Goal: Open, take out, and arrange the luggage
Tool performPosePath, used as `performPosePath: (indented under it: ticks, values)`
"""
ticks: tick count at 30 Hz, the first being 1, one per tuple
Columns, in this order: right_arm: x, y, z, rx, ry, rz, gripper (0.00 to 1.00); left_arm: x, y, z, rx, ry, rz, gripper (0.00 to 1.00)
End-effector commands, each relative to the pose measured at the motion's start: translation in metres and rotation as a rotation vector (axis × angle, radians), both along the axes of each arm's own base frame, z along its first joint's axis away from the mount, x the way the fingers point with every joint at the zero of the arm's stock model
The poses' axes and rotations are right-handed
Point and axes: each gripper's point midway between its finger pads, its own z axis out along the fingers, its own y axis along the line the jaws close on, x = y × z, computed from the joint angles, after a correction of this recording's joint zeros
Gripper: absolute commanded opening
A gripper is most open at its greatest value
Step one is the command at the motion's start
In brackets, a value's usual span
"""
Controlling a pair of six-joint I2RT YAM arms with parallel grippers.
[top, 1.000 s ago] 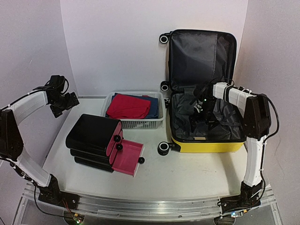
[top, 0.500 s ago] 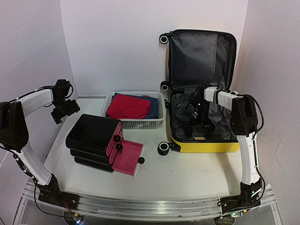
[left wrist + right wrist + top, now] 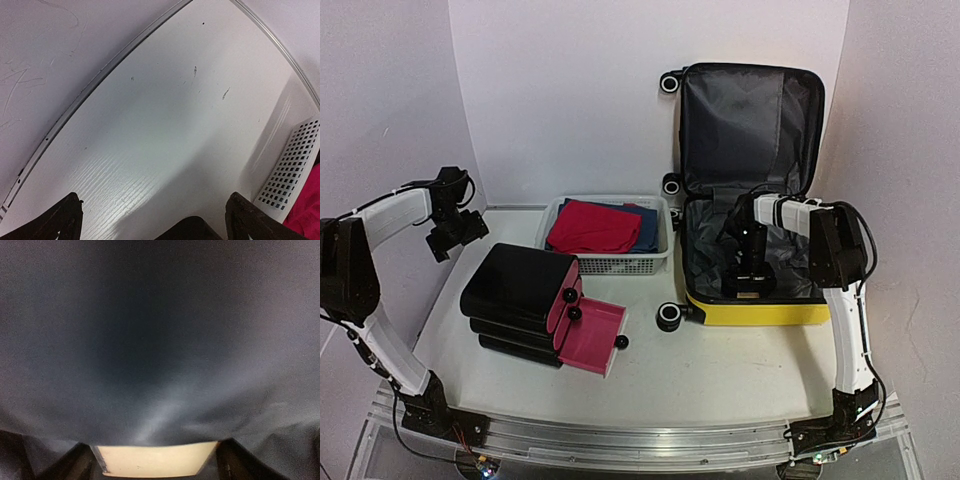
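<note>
I see the yellow luggage (image 3: 760, 311) lying open at the worktop's (image 3: 720, 370) far right corner, its lid standing up against the back wall. My right end effector (image 3: 745, 281) is down inside the lower shell on the grey lining, its fingers either side of a cream flat piece (image 3: 155, 460); I cannot tell whether they clamp it. My left end effector (image 3: 448, 235) hangs spread wide and empty over the worktop's left edge, near the black drawer unit.

Overview above; wrist close inside luggage (image 3: 745, 130)
</note>
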Motion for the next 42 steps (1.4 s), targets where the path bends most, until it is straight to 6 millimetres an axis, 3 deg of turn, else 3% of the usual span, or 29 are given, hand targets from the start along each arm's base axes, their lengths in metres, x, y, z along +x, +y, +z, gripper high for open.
performPosePath:
  ticks: [1, 6, 10, 18, 21, 25, 29, 34, 38, 42]
  values:
    - [0.003, 0.004, 0.005, 0.009, -0.023, -0.019, 0.68, -0.01, 0.007, 0.029, 0.036, -0.072, 0.0, 0.99]
    - [0.011, 0.002, 0.03, 0.012, -0.118, -0.008, 0.57, -0.021, 0.008, 0.032, 0.048, -0.081, -0.017, 0.99]
    - [0.014, -0.002, 0.059, 0.018, -0.211, 0.002, 0.51, -0.024, 0.006, 0.045, 0.067, -0.114, -0.065, 0.99]
    - [0.024, -0.004, 0.103, 0.079, -0.446, 0.119, 0.51, -0.027, 0.006, 0.084, 0.1, -0.214, -0.112, 0.99]
    - [0.04, 0.01, 0.119, 0.157, -0.547, 0.14, 0.51, -0.031, 0.0, 0.089, 0.05, -0.24, -0.108, 0.99]
    - [0.057, 0.058, 0.147, 0.407, -0.592, 0.145, 0.5, -0.04, -0.013, 0.085, -0.037, -0.246, -0.126, 0.97]
    - [0.063, 0.111, 0.177, 0.58, -0.65, 0.218, 0.5, -0.06, -0.03, 0.095, -0.133, -0.275, -0.162, 0.95]
    - [0.032, 0.199, 0.204, 0.763, -0.712, 0.474, 0.5, -0.091, -0.034, 0.111, -0.146, -0.337, -0.203, 0.96]
    - [-0.001, 0.262, 0.201, 0.86, -0.695, 0.629, 0.5, -0.106, -0.042, 0.125, -0.15, -0.376, -0.278, 0.97]
    - [-0.029, 0.308, 0.194, 0.922, -0.664, 0.719, 0.5, -0.111, -0.054, 0.134, -0.174, -0.395, -0.359, 0.98]
